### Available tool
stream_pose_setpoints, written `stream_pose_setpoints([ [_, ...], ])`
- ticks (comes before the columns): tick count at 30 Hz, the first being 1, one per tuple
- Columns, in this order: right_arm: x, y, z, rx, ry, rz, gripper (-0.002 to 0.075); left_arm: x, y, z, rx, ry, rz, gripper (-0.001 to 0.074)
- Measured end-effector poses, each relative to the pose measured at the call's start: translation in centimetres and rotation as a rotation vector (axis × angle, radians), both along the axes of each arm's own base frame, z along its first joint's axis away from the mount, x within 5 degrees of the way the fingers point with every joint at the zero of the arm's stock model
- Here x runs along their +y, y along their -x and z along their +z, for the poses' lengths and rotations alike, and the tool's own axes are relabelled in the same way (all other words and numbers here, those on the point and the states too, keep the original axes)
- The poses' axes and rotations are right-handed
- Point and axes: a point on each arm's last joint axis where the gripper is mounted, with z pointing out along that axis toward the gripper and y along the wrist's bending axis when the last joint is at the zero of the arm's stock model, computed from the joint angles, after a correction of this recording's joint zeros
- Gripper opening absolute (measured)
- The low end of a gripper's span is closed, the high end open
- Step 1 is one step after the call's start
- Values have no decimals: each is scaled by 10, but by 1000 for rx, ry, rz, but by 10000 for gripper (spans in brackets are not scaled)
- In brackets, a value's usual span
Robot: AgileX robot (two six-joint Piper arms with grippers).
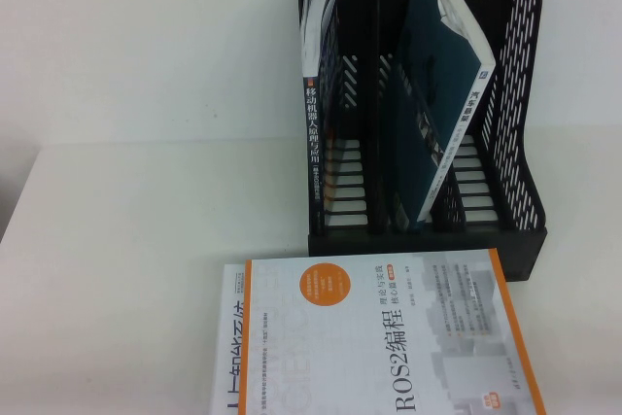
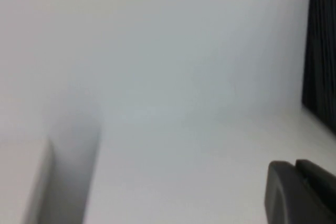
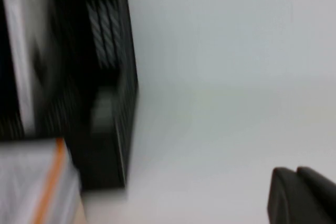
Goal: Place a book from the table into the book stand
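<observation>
Book (image 1: pixel 389 337) with the pale cover, orange edge stripes, orange circle and black "ROS2" title lies flat on another pale book on the white table (image 1: pixel 126 240), at the near edge of the high view and just in front of the book stand (image 1: pixel 428 94). The black three-slot book stand rises behind it, perforated walls upright. Its leftmost slot holds a standing book with a dark spine (image 1: pixel 313 114) carrying white characters; the rightmost slot appears empty; the middle slot holds a dark teal-covered book (image 1: pixel 437 85) tilted to the right, its top against the divider. Neither arm appears in the high view. The left gripper (image 2: pixel 299 192) shows only in its wrist view, hovering above bare table with its dark fingers pressed together, holding nothing, an edge of the stand off to one side. The right gripper (image 3: pixel 302 195) likewise has its fingers closed and empty, above the table beside the stand's outer wall, with an orange-striped corner of the ROS2 book in its view.
</observation>
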Motion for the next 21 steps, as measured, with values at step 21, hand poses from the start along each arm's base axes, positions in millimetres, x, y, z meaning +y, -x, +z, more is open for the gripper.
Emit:
stream_pose_setpoints([
  [21,5,15,67,-770,-53,74,5,10,21,58,-695,88,85,-4],
])
